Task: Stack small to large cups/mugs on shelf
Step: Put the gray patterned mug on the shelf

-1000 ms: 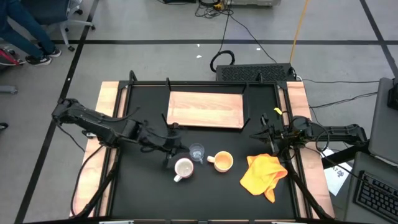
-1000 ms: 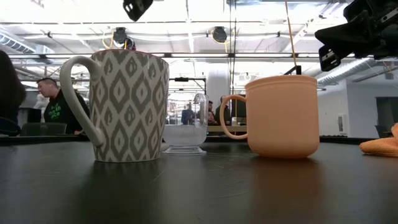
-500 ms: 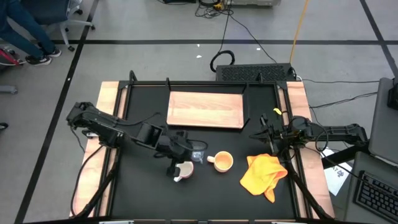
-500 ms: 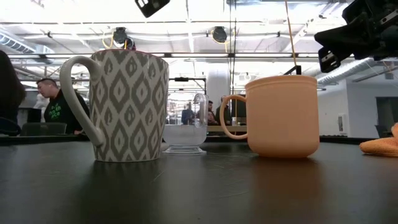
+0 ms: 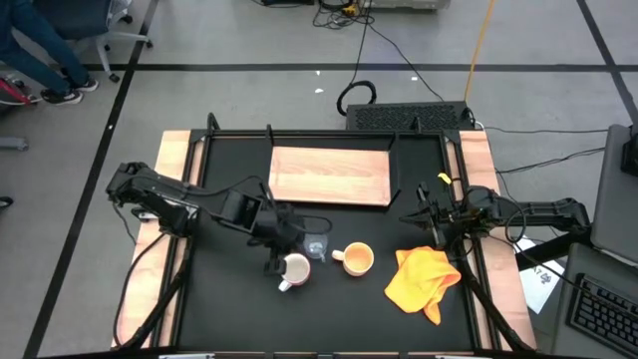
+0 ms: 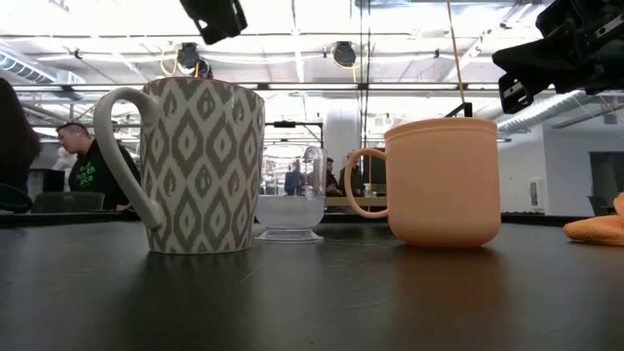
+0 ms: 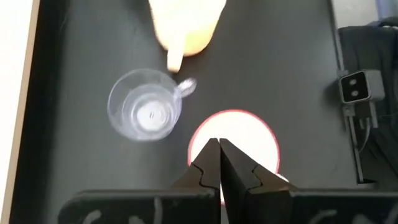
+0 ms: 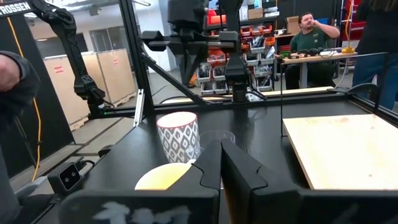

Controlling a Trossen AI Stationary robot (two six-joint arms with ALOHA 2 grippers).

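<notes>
Fingers [image 7: 208,165] of the left gripper [image 5: 282,237] are pressed together, empty, above the white mug [image 5: 294,268]. Nearby on the desk [image 5: 229,309] are seen the glass cup [image 5: 317,245] and orange mug [image 5: 357,259]; farther off, the bare shelf [image 5: 330,176]. Right gripper [image 5: 427,219], fingers likewise together, is parked at the desk's edge.

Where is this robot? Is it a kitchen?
Probably not a kitchen, more like a robot lab or workshop: a black test table in a metal frame, cables across a concrete floor, and a person at a workbench behind.
</notes>
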